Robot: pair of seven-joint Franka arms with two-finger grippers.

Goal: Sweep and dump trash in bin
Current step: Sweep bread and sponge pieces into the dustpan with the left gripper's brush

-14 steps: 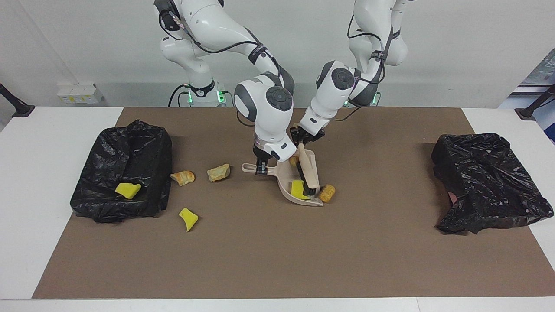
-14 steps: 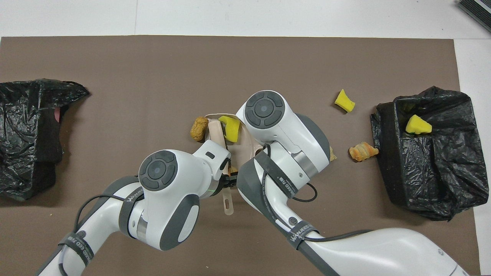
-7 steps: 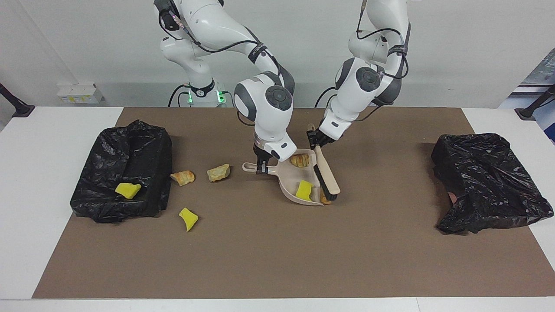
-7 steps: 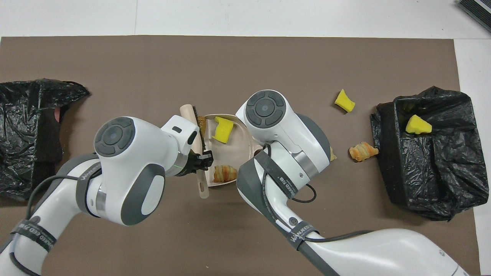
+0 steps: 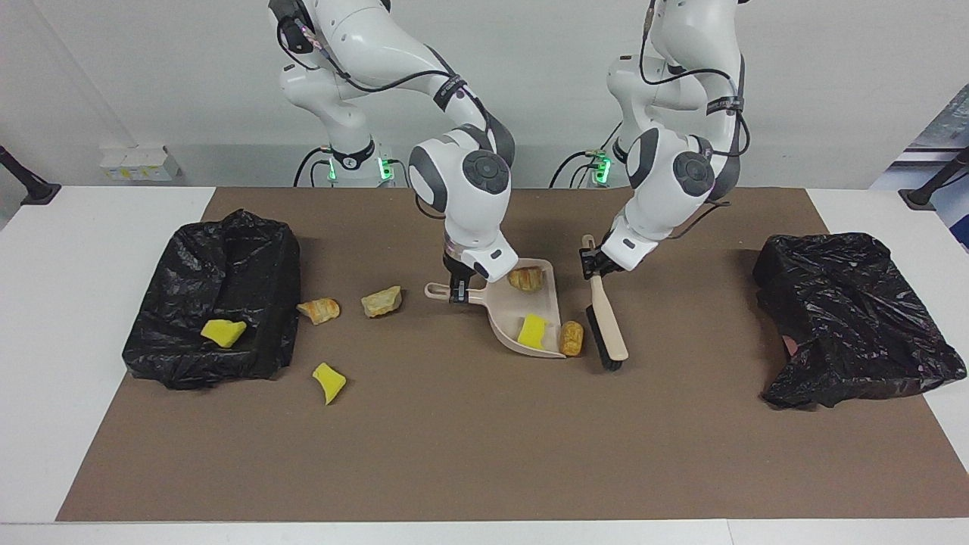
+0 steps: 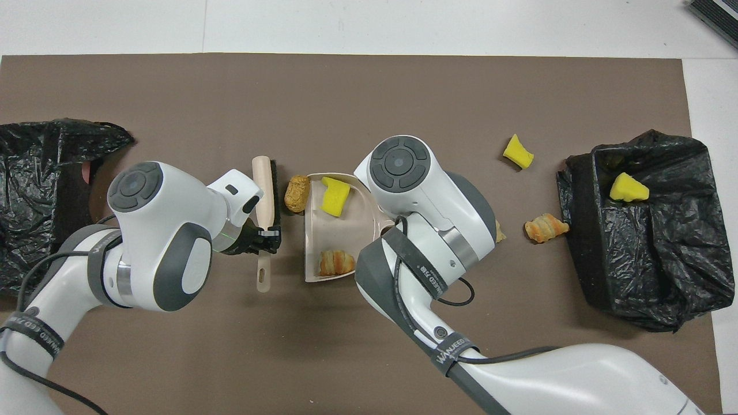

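Observation:
My right gripper [image 5: 456, 294] is shut on the handle of a beige dustpan [image 5: 506, 316] that rests on the mat. The dustpan [image 6: 340, 230] holds two pieces of trash, a yellow wedge [image 5: 532, 331] and a croissant-like chunk [image 5: 525, 279]. A tan lump [image 5: 571, 337] lies at its mouth. My left gripper [image 5: 593, 263] is shut on the handle of a brush [image 5: 609, 333], whose bristles touch the mat beside the lump. A croissant piece [image 5: 319, 309], a tan chunk [image 5: 381, 300] and a yellow wedge [image 5: 328, 382] lie loose by the bin [image 5: 257, 257].
The black-bagged bin at the right arm's end holds a yellow wedge [image 5: 222, 332]. A second black-bagged bin [image 5: 848, 303] stands at the left arm's end of the brown mat [image 5: 469, 439].
My left gripper has drawn the brush out of the dustpan and toward the left arm's end. The tan lump now shows at the pan's mouth. The right arm and dustpan have stayed put.

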